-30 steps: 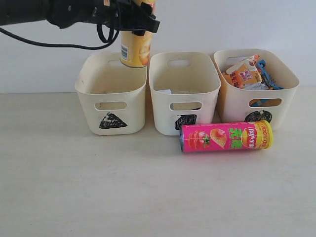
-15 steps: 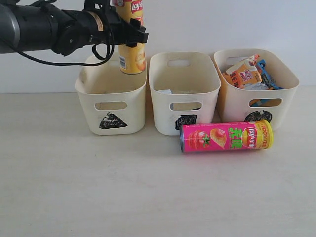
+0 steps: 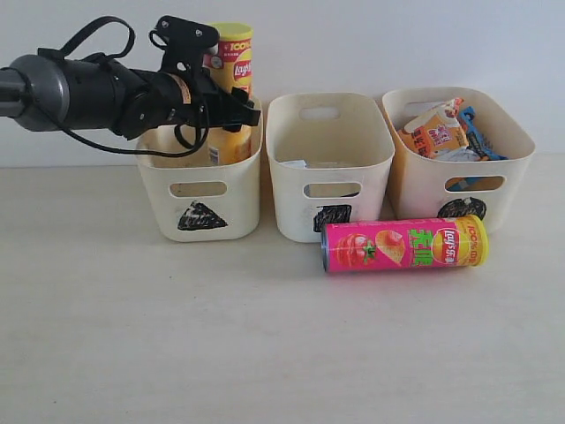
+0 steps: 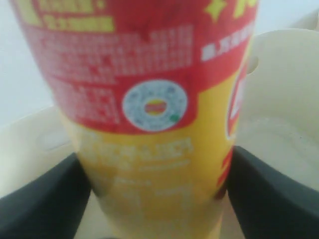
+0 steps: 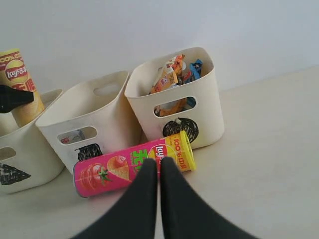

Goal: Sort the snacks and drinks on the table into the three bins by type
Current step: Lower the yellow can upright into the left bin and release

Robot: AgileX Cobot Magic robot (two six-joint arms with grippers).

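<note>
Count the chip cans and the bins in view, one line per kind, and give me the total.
Chip cans: 2 (yellow can, pink can)
Bins: 3 (triangle bin, square bin, circle bin)
Total: 5

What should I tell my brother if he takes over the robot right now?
Left gripper: jaws shut on the yellow chip can, upright, lower end inside the triangle bin, not yet released.
Right gripper: jaws shut, empty, facing the pink chip can.
Done: orange bag and blue bag sit in the circle bin. The square bin holds something small, too hidden to name.
Left: release the yellow can, then bin the pink can lying on the table, probably with the yellow one.
</note>
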